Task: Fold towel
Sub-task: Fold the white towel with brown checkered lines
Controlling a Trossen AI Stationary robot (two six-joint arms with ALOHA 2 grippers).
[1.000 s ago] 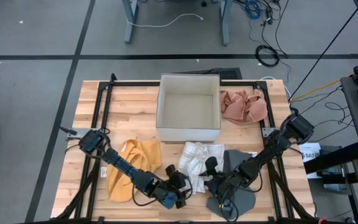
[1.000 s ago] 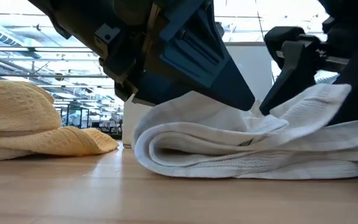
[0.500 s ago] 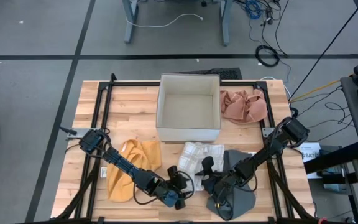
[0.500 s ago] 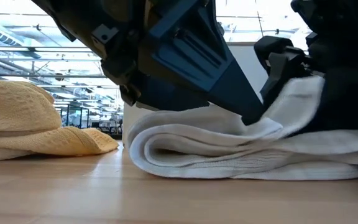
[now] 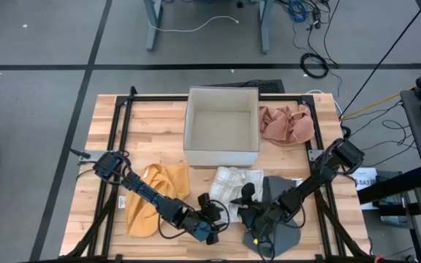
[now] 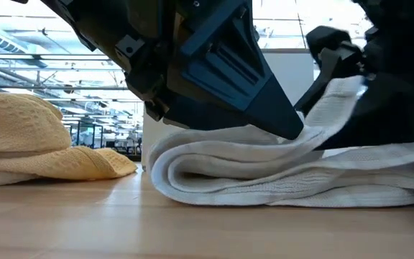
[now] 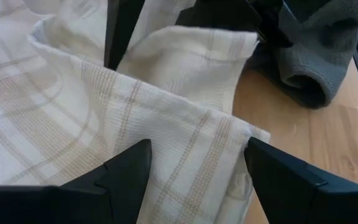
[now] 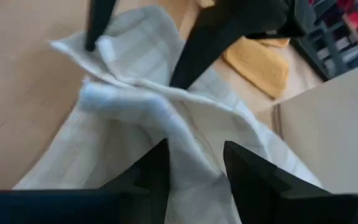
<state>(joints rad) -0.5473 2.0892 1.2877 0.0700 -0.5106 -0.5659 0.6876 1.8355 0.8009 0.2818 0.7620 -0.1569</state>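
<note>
Both arms reach low over the near edge of the wooden table (image 5: 108,131), their grippers meeting at the white checked towel (image 5: 234,184), which lies bunched just in front of the cardboard box (image 5: 221,126). The left gripper (image 5: 212,213), its jaws spread wide, straddles a folded edge of the towel without clamping it. The right gripper (image 5: 245,206) comes in from the opposite side, its 2 fingers part open around a raised ridge of the cloth. A yellow towel (image 5: 156,191) lies to the left, a grey towel (image 5: 278,212) under the right arm.
</note>
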